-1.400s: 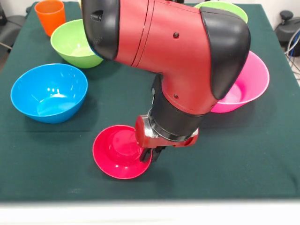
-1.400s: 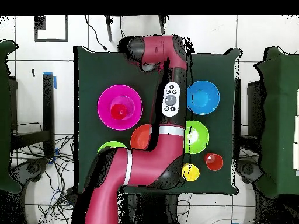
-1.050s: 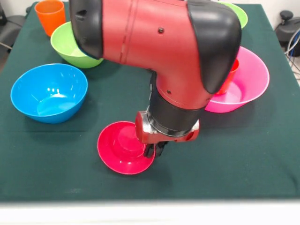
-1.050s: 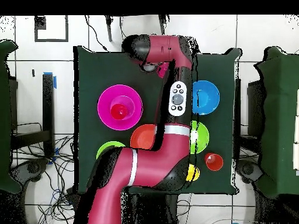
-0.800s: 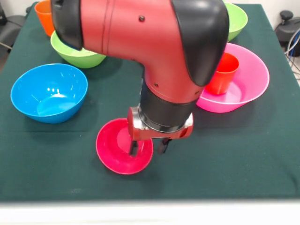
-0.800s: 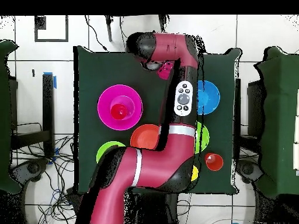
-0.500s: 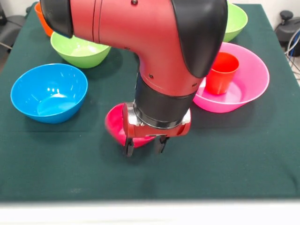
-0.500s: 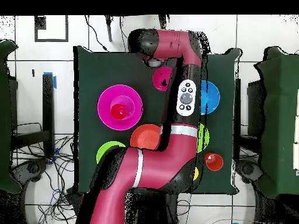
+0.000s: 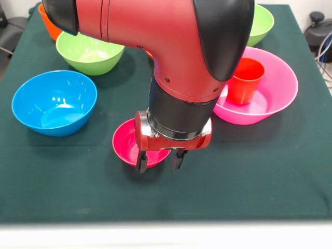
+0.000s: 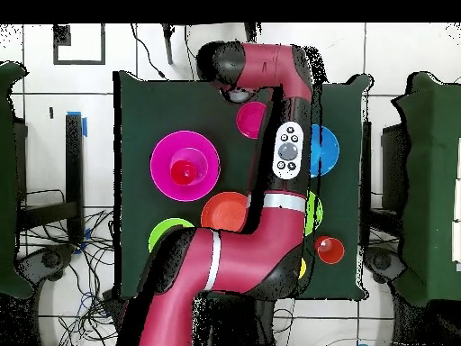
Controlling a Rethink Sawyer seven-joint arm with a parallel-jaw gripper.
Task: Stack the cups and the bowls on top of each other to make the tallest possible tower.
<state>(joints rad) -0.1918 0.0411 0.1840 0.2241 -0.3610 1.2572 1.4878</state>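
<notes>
My gripper hangs open just above the table at the front. Its finger at the left is at the front rim of the small crimson bowl, which sits upright on the cloth; the other finger is outside it. I cannot tell whether the finger touches the bowl. The big pink bowl stands at the right with the red cup upright inside it. From above, the crimson bowl lies beyond the pink bowl and the red cup. The arm hides the gripper there.
A light blue bowl is at the left, a lime green bowl behind it, another lime bowl at the back right. The orange cup peeks out at the back left. The orange bowl shows from above.
The gripper was shut on the crimson bowl's rim, then opened and let it go. The bowl shifted back, tipped up briefly and now sits flat. The arm swung left.
</notes>
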